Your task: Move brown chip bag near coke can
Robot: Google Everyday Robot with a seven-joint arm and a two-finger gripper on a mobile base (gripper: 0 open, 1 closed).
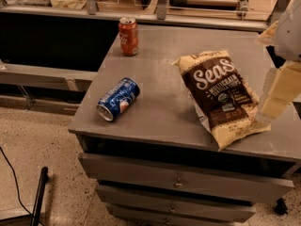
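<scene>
Three flat grey metal drawer fronts (pixel 188 180) sat nearest, under a smooth grey metal counter (pixel 164 102). On its front left a glossy blue cylindrical soda can (pixel 118 99) lay on its side. To the right, the large crinkly brown chip bag (pixel 218 95) with tan-yellow edges lay flat, well apart from both cans. The pale, blocky gripper (pixel 269 108) hung at the bag's right edge; its grasp stood fully open. Farthest back, the small red-orange coke can (pixel 128 36) stood upright near the counter's rear left corner.
</scene>
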